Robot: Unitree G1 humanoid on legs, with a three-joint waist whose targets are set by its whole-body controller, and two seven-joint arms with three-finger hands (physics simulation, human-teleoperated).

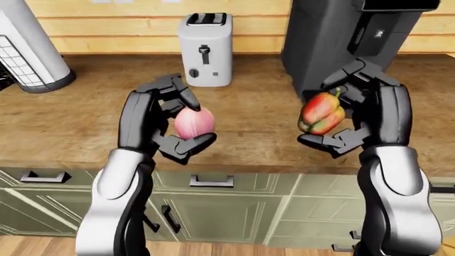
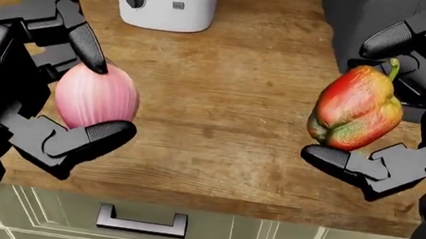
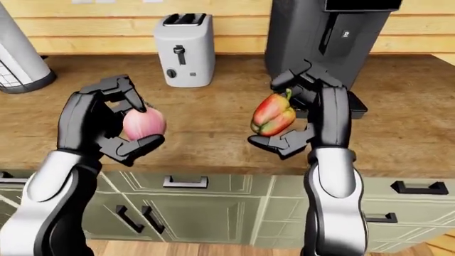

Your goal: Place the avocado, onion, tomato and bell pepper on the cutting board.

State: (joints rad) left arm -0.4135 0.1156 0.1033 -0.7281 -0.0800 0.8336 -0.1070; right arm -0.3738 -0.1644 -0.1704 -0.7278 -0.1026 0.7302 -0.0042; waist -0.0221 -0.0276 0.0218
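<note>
Black fingers of the left hand (image 2: 49, 77) close round the pink onion (image 2: 96, 97), one fingertip on its top and another beneath, holding it above the wooden counter (image 2: 219, 132). Opposite, the right hand (image 2: 407, 111) grips the red-green bell pepper (image 2: 357, 110), stem up, cradled from below. Both look light; the onion's papery skin is probably slippery, so a grip across its widest part seems safest, while the hollow pepper should be held by its broad shoulders, never the stem. Beyond stand a toaster (image 1: 205, 49) and a dark appliance (image 1: 341, 37). No cutting board, avocado or tomato shows.
</note>
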